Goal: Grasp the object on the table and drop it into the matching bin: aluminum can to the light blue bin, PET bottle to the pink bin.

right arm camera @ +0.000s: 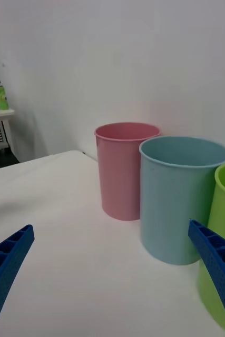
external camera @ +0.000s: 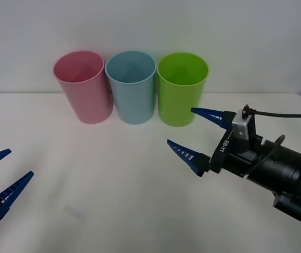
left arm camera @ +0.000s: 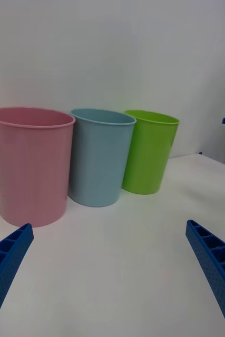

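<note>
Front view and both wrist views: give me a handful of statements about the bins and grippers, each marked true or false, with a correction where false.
1. The light blue bin stands between the pink bin and the lime green bin. True.
2. The right gripper is shut on a can. False: its fingers are spread and hold nothing.
3. The left gripper is open, low over the table near the robot. True.
4. The pink bin lies tipped on its side. False: all three bins stand upright.
5. The right gripper is nearest the pink bin. False: it is nearest the lime green bin.
</note>
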You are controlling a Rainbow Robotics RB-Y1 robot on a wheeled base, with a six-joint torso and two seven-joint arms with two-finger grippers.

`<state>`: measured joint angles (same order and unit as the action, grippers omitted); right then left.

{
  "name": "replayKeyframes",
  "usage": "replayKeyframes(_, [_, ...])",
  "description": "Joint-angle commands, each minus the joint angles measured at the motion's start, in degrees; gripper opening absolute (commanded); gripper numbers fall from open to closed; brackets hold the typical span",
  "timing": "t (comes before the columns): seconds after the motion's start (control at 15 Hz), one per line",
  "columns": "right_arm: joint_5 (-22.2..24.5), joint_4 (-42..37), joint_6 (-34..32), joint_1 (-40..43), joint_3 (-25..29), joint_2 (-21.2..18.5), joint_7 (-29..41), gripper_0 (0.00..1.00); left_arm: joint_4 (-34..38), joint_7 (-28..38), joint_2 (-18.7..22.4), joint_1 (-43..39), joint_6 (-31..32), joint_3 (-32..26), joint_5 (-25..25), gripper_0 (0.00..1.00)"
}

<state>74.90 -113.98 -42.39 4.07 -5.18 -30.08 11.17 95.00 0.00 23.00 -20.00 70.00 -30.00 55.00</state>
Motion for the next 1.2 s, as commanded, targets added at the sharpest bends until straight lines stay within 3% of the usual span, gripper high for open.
replayKeyframes(0.07, [-0.63,-0.02,-8.42,4.9,6.85,1.6,-3.96,1.0,0.0,0.0,0.0,0.0,0.0,0.0,0.0,1.0])
replayKeyframes(0.6, [-1.34,0.07,-27.93,15.8,25.31,9.43,-7.56,1.0,0.0,0.0,0.0,0.0,0.0,0.0,0.0,1.0])
replayKeyframes(0.87, [-6.26,0.77,-28.54,21.16,29.44,10.13,-9.23,1.0,0.0,0.0,0.0,0.0,0.0,0.0,0.0,1.0])
replayKeyframes(1.2, [-9.42,3.5,-28.37,21.77,30.32,10.04,-10.11,1.0,0.0,0.0,0.0,0.0,0.0,0.0,0.0,1.0])
